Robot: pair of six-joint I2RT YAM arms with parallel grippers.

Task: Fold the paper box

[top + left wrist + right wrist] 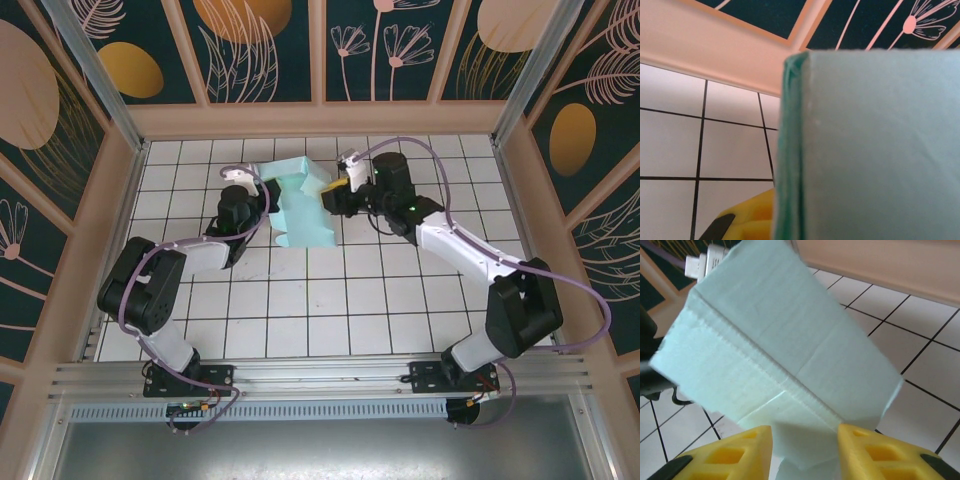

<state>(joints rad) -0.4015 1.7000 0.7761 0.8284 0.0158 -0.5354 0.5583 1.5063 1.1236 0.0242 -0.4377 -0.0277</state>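
Tiled table (350, 310): left claw (265, 207) clamps paper box (300, 215); right claw (805, 434) parted in front of it.

No legible txt, nos., brand marks or signs in any view. Closest thing: tiny dark print on a white block (707, 262) seen past the top edge of the paper box (780, 340) in the right wrist view, too small & blurred to make out.
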